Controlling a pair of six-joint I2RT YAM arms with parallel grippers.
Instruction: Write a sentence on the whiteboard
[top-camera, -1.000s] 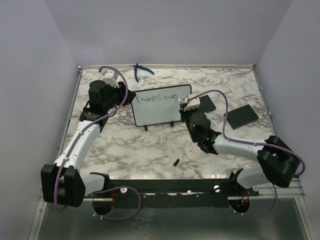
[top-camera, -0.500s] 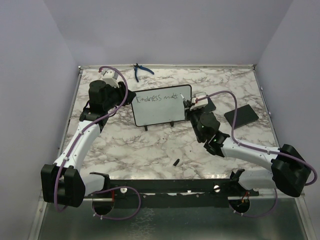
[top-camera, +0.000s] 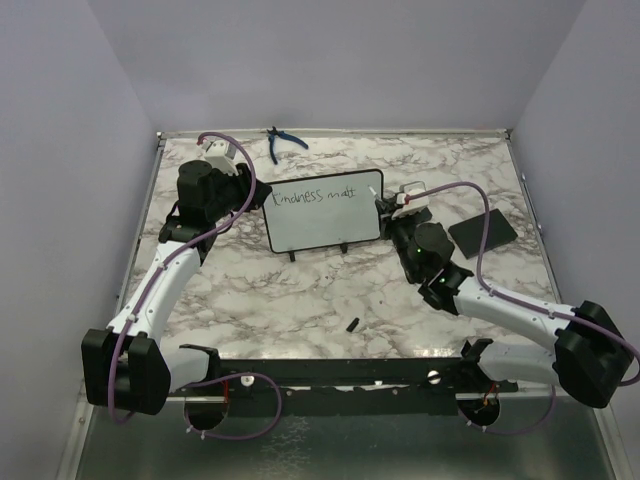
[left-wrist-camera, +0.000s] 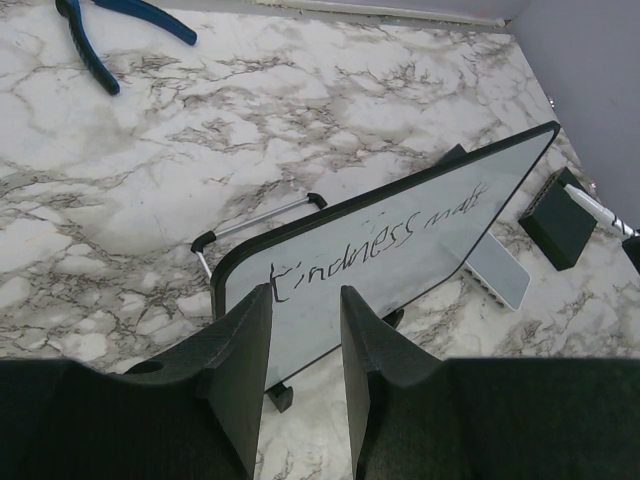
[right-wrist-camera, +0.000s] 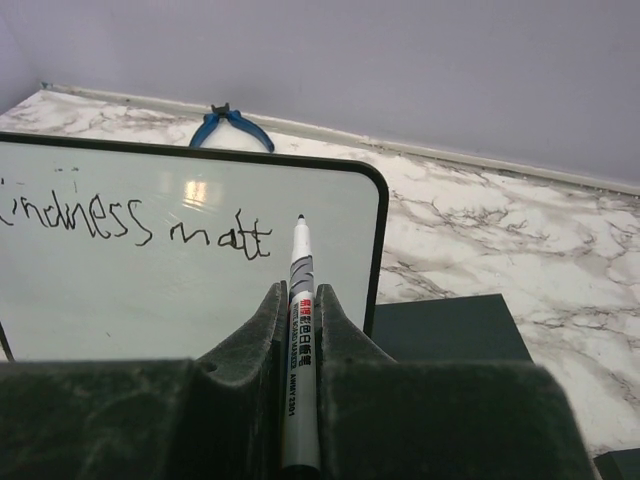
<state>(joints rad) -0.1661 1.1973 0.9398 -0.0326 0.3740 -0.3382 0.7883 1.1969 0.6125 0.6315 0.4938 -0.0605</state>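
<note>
Reaching up the left side, the left arm bends at its elbow and puts the left gripper (left-wrist-camera: 305, 300) at the left edge of the whiteboard (top-camera: 320, 228). Its fingers (left-wrist-camera: 240, 350) are a little apart; I cannot tell if they pinch the board. The right arm is held up well above the table. The right gripper (right-wrist-camera: 298, 295) squeezes one marker (right-wrist-camera: 299, 255) tight.

I count two arms, one board, one line of the sentence (right-wrist-camera: 130, 222), two black pads (top-camera: 483, 232) and one blue pliers (top-camera: 283, 143). The board stands in the middle of the table (top-camera: 300, 290).

A second ago the right gripper was in front of the board. Now it is just past the right edge.
</note>
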